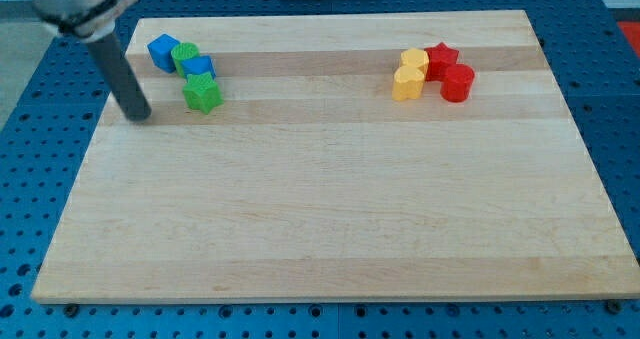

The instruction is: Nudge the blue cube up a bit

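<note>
The blue cube (162, 52) sits near the board's top left corner. A green round block (185, 56) touches its right side. A second blue block (199, 69) lies just below and right of that, with a green star-shaped block (203, 95) under it. My tip (141, 116) rests on the board below and slightly left of the blue cube, to the left of the green star block, with a gap to each.
At the top right lie two yellow blocks (411, 63) (406, 83), a red star-shaped block (441, 58) and a red round block (457, 83), all clustered. The wooden board (320, 209) lies on a blue perforated table (30, 159).
</note>
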Action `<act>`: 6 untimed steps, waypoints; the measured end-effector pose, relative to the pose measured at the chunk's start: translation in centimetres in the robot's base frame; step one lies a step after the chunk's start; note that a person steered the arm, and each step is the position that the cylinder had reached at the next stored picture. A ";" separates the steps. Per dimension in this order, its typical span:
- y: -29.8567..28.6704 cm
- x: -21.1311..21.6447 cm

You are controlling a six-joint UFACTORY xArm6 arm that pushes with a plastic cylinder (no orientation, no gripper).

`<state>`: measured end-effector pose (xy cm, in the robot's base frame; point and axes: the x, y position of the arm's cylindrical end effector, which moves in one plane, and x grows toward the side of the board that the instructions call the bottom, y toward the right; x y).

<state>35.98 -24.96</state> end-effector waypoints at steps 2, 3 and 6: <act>0.0 -9.4; 0.0 -9.5; 0.1 -16.8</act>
